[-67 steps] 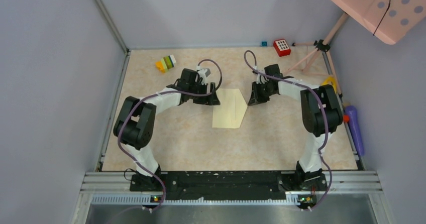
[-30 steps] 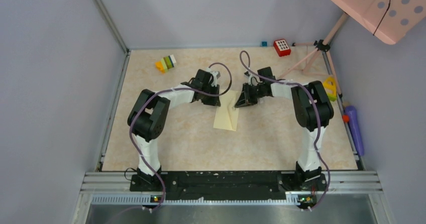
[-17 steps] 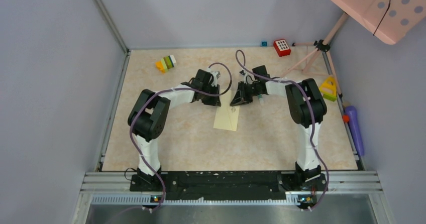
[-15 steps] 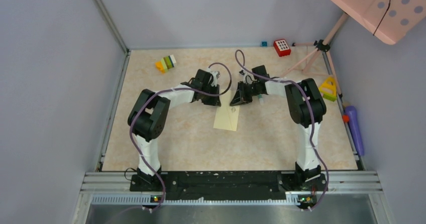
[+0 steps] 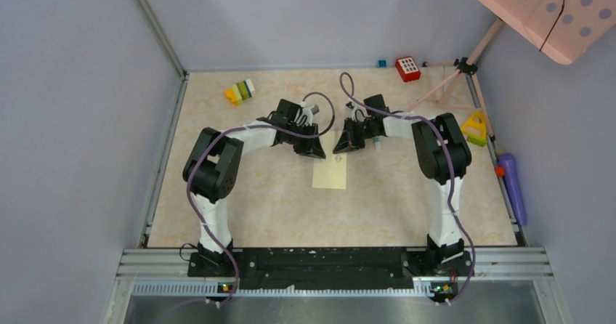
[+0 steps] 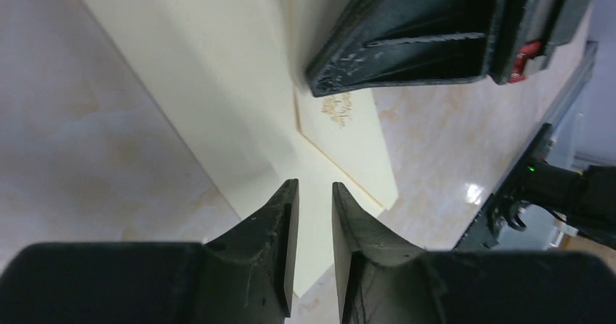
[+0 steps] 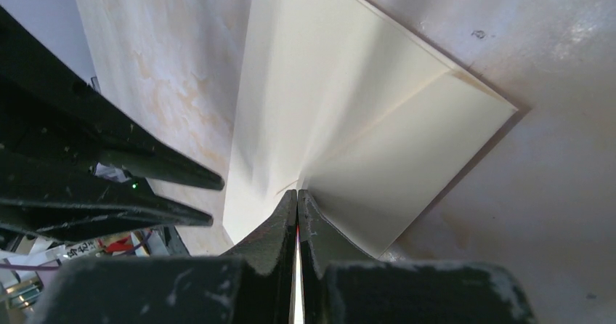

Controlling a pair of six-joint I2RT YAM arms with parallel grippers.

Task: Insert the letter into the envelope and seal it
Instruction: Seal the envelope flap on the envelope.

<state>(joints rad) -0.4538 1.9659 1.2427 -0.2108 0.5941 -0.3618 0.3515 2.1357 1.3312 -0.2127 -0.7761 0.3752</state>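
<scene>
The pale cream envelope (image 5: 330,173) lies flat mid-table with its flap folded over, a faint small mark (image 5: 339,159) on its face. My right gripper (image 5: 339,148) is shut, its tips touching the paper at the fold (image 7: 298,192) on the envelope (image 7: 378,128). Just left of it, my left gripper (image 5: 318,152) hovers over the envelope (image 6: 232,70) with its jaws (image 6: 314,187) a narrow gap apart and nothing between them. The right gripper's fingers (image 6: 407,55) show in the left wrist view, beside the mark (image 6: 336,107). The letter is not visible in any view.
Coloured blocks (image 5: 240,91) lie at the back left, a red block (image 5: 407,68) and a small blue cube (image 5: 381,63) at the back. A tripod (image 5: 459,70), yellow triangle (image 5: 476,129) and purple cylinder (image 5: 512,184) line the right edge. A pink dotted board (image 5: 552,8) hangs above.
The flap, open toward the right at first, has been folded over leftward by the right gripper. The right jaws closed fully. The left gripper shifted slightly right and toward the front.
</scene>
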